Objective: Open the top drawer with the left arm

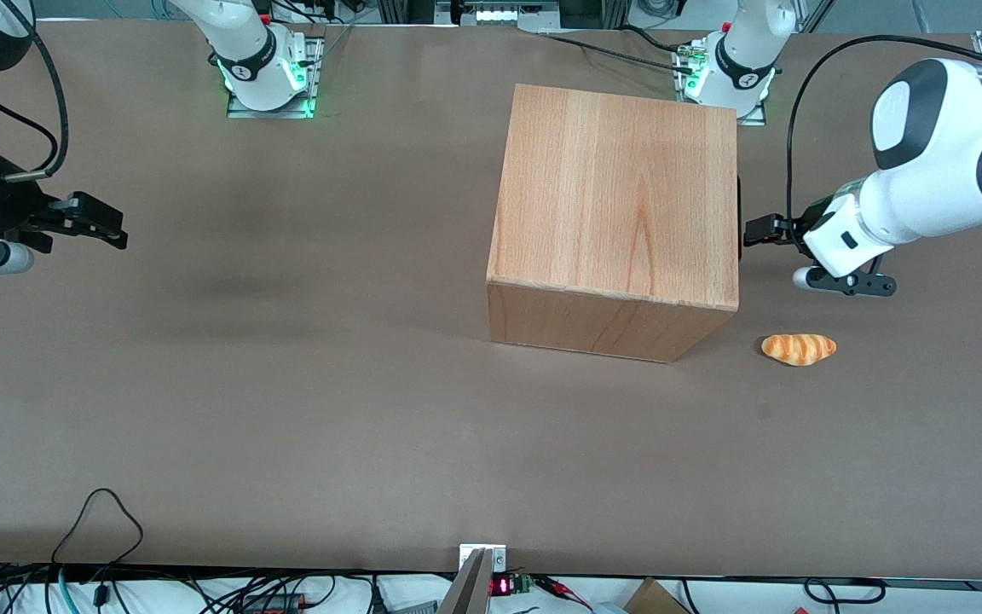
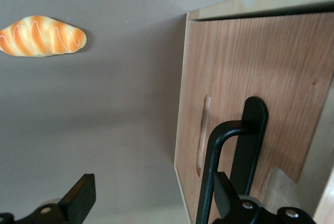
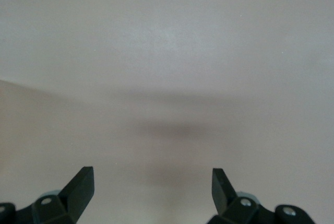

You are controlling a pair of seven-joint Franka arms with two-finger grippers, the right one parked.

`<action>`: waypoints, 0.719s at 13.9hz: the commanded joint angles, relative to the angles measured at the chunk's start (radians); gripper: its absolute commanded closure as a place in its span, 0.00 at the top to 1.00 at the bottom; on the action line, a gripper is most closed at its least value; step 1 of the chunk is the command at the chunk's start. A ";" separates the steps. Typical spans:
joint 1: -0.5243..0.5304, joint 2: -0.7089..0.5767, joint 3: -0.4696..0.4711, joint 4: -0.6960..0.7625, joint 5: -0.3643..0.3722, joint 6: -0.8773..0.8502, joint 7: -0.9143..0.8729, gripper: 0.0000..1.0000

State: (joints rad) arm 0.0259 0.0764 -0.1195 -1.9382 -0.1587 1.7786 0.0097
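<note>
Fingers (image 2: 78, 195) spread, handle (image 2: 229, 151) between them.
My end effector (image 1: 755, 230) sits at the cabinet's (image 1: 615, 205) drawer (image 2: 250, 93) face, straddling the bar; its long axis crosses my gap. Pulling straight away should open it. Bread (image 1: 799, 349) lies near on the bench (image 1: 286, 384).

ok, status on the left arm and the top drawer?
Pincer open, at the cabinet's drawer face, one finger inside the black handle. Top drawer looks shut. Bread roll on table nearby, clear of the pull.
</note>
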 commanded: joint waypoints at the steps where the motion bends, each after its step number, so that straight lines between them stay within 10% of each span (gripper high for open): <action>1: 0.008 -0.026 -0.008 -0.030 -0.019 0.016 0.022 1.00; 10: 0.008 -0.018 -0.023 -0.047 -0.030 0.016 0.039 1.00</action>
State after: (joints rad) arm 0.0273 0.0751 -0.1304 -1.9593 -0.1621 1.7811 0.0218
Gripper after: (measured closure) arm 0.000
